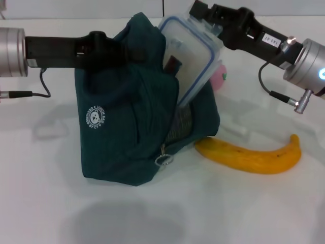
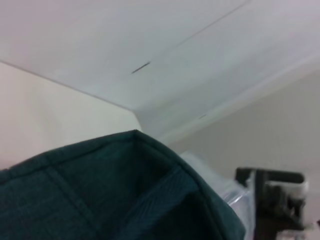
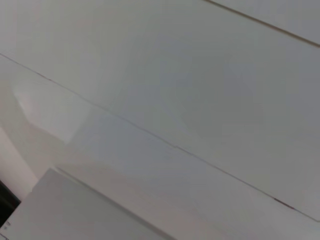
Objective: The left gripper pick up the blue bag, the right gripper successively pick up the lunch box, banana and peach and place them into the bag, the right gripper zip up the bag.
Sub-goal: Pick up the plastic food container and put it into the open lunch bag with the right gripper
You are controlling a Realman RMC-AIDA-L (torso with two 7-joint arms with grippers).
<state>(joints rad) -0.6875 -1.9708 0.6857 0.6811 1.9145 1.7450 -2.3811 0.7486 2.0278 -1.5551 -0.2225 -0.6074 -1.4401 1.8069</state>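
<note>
The blue bag (image 1: 127,122) stands on the white table, its top held up by my left gripper (image 1: 118,51), which is shut on its upper edge. My right gripper (image 1: 202,16) is shut on the far end of the lunch box (image 1: 190,56). The box is tilted, with its lower end inside the bag's open mouth. The peach (image 1: 219,76) peeks out behind the box and bag. The banana (image 1: 254,155) lies on the table right of the bag. The left wrist view shows the bag's fabric (image 2: 100,195), the lunch box (image 2: 227,187) and the right gripper (image 2: 272,200) beyond.
The bag's ring zipper pull (image 1: 163,160) hangs at its front lower corner, near the banana's tip. The table (image 1: 228,213) is white, with a wall behind it. The right wrist view shows only pale wall and table surfaces.
</note>
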